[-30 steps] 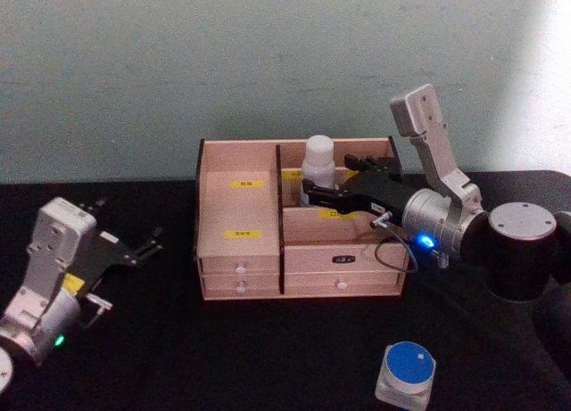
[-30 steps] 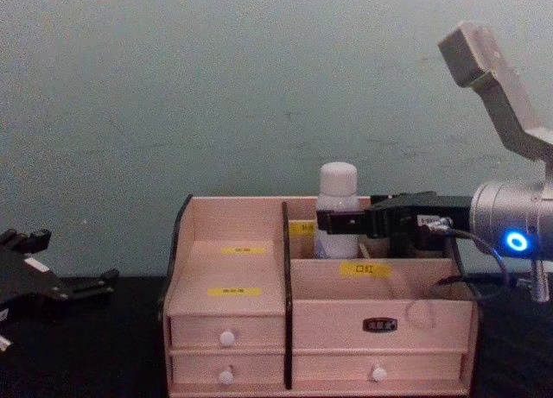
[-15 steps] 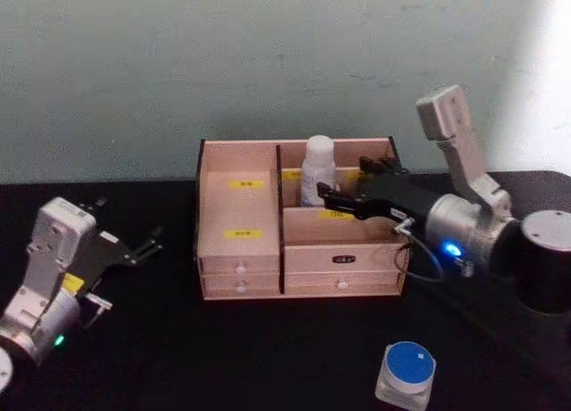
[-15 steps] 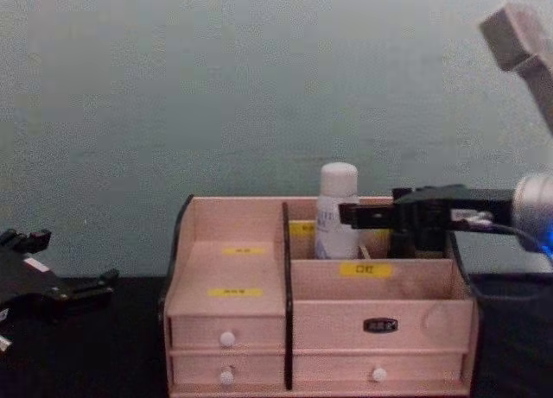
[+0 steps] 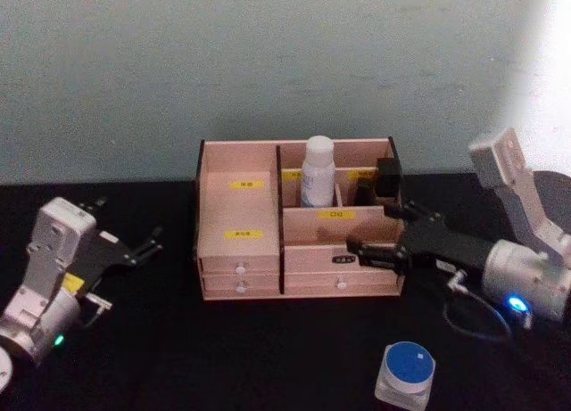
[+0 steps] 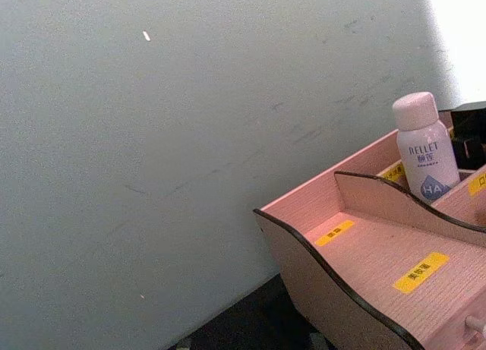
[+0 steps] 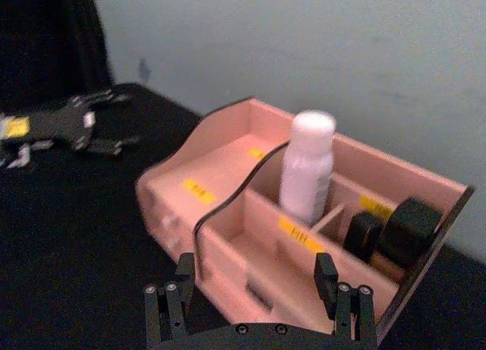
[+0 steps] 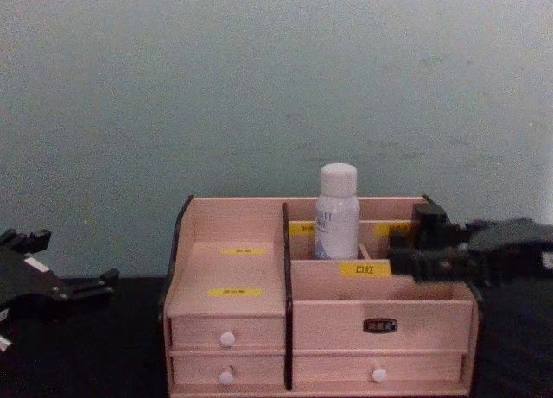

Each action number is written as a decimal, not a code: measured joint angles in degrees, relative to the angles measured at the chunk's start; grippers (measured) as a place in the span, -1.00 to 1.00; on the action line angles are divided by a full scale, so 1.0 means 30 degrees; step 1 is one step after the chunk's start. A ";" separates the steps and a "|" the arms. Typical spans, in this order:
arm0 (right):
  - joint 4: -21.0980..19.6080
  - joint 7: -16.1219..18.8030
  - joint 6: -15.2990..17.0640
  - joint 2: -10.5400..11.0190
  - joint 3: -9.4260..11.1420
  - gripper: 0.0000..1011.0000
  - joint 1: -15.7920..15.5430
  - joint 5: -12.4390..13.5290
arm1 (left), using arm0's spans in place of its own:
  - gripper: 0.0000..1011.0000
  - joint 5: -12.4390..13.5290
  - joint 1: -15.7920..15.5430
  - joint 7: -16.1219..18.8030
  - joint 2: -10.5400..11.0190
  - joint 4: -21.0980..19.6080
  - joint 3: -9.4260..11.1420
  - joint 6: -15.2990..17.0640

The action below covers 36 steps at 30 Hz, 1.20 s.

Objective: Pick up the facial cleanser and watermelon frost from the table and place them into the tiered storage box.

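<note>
The facial cleanser (image 5: 318,170), a white bottle with blue print, stands upright in a back compartment of the pale pink tiered storage box (image 5: 239,224), free of both grippers. It also shows in the chest view (image 8: 337,212) and both wrist views (image 6: 425,156) (image 7: 307,166). My right gripper (image 5: 364,253) hangs open and empty at the box's front right, apart from the bottle. The watermelon frost (image 5: 407,373), a clear jar with a blue lid, sits on the black table near the front right. My left gripper (image 5: 134,248) rests open at the far left.
Dark small items (image 5: 388,177) stand in the box's back right compartment beside the bottle (image 7: 402,228). The box's left tiers (image 6: 364,244) hold nothing. A pale wall rises right behind the box. Black table (image 5: 268,357) lies open between the box and the jar.
My right gripper has let go of the facial cleanser and drawn back to the right, out of the box. The bottle stays standing in its compartment. The left arm has not moved.
</note>
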 joint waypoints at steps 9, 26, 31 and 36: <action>-0.1331 0.0920 -0.0220 0.1986 -0.0111 0.98 -0.1456 0.0538 | 0.98 -0.0001 0.0000 0.0000 0.0000 0.0000 0.0000 0.0000; -0.1645 0.1523 -0.0751 0.4024 -0.0849 0.98 -0.2299 0.0811 | 0.98 -0.0001 0.0000 0.0000 0.0000 0.0000 -0.0001 0.0000; -0.1486 0.1590 -0.0933 0.4278 -0.1168 0.98 -0.2274 0.0815 | 0.98 -0.0001 0.0000 -0.0001 0.0000 0.0000 0.0000 -0.0001; -0.1417 0.1765 -0.1159 0.4530 -0.1373 0.98 -0.2290 0.0778 | 0.98 0.0000 0.0000 0.0000 0.0000 0.0000 0.0000 0.0000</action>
